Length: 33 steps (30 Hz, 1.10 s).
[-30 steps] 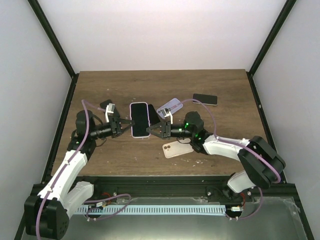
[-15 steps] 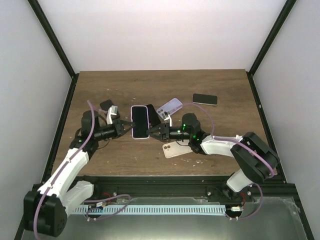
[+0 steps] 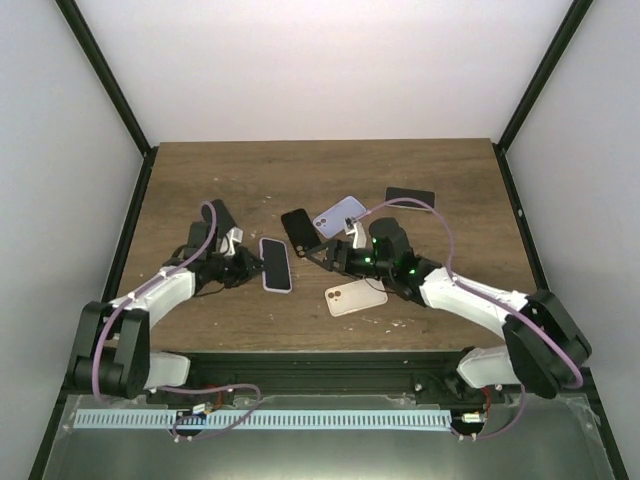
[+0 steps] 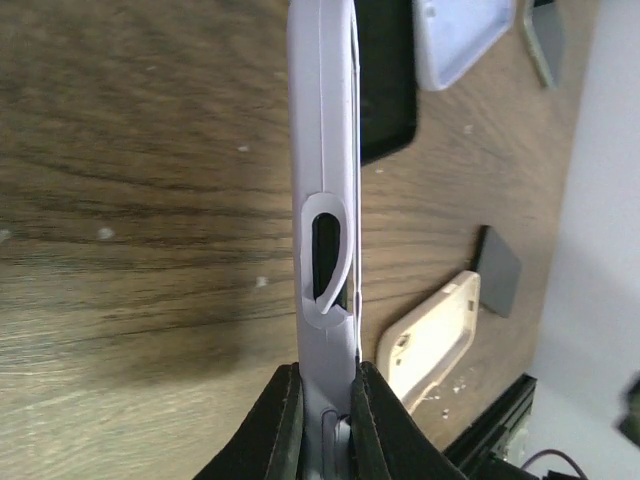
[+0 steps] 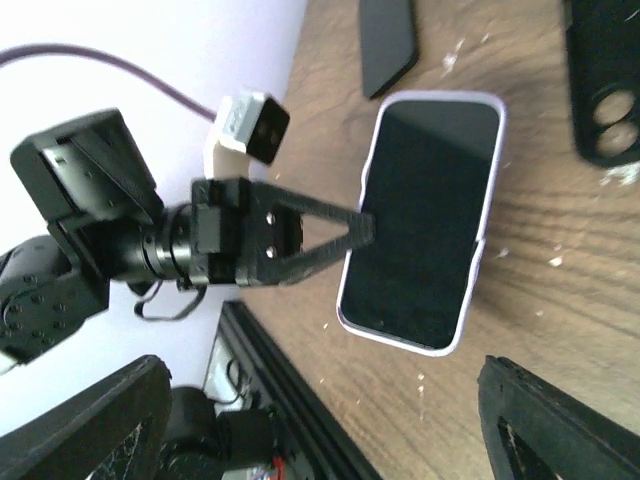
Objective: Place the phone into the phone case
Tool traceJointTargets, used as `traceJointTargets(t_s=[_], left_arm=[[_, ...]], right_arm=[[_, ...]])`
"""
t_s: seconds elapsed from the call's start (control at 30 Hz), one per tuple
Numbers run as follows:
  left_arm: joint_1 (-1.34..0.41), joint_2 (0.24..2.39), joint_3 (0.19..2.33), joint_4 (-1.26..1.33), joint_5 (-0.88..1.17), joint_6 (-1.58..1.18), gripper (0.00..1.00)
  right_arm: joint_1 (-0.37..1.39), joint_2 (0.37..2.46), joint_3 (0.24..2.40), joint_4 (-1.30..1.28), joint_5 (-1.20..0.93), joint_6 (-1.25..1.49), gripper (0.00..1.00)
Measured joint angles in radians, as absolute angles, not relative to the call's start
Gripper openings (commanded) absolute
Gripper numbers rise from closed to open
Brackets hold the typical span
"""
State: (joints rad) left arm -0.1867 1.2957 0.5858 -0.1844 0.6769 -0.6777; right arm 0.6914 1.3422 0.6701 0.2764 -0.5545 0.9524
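A dark, grained wooden table (image 3: pixel 250 170), flecked with pale specks, is enclosed by plain white walls (image 3: pixel 320 70) and black corner posts (image 3: pixel 105 75). Left of the table's middle, the phone (image 5: pixel 430 200) is seen seated in its lilac case (image 4: pixel 322 150), and one long edge of the case is clamped by the left hand (image 4: pixel 327 380). The right hand (image 3: pixel 322 255) is spread wide just beside it with nothing held, and a black case (image 3: pixel 297 230) is lying near.
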Motion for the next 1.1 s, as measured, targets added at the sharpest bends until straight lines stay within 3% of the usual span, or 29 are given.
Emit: traceJointTargets(t_s=[0.13,0.23,0.6,0.67,0.83,0.93,1.1], left_arm=[[-0.183,1.372,0.587,-0.196,0.648,-0.671,0.00],[-0.181,1.408,0.587,-0.202,0.644,-0.659,0.07],[-0.173,1.417,0.587,-0.242,0.572,-0.625,0.50],[-0.173,1.398,0.587,-0.258,0.561,-0.623,0.64],[-0.173,1.308,0.601,-0.299,0.545,-0.613,0.86],[-0.173,1.251,0.621,-0.321,0.538,-0.597,0.92],[-0.173,1.182,0.653,-0.350,0.549,-0.569,0.92]], right_arm=[[0.690,1.299,0.738,0.106,-0.441,0.914,0.86],[0.690,1.269,0.747,0.011,-0.364,0.897,0.86],[0.678,1.271,0.814,-0.229,-0.139,0.772,0.85],[0.652,1.284,0.844,-0.250,-0.125,0.735,0.85],[0.554,1.311,0.880,-0.327,-0.086,0.752,0.85],[0.529,1.323,0.883,-0.414,-0.045,0.848,0.87],[0.524,1.331,0.887,-0.513,0.001,0.940,0.88]])
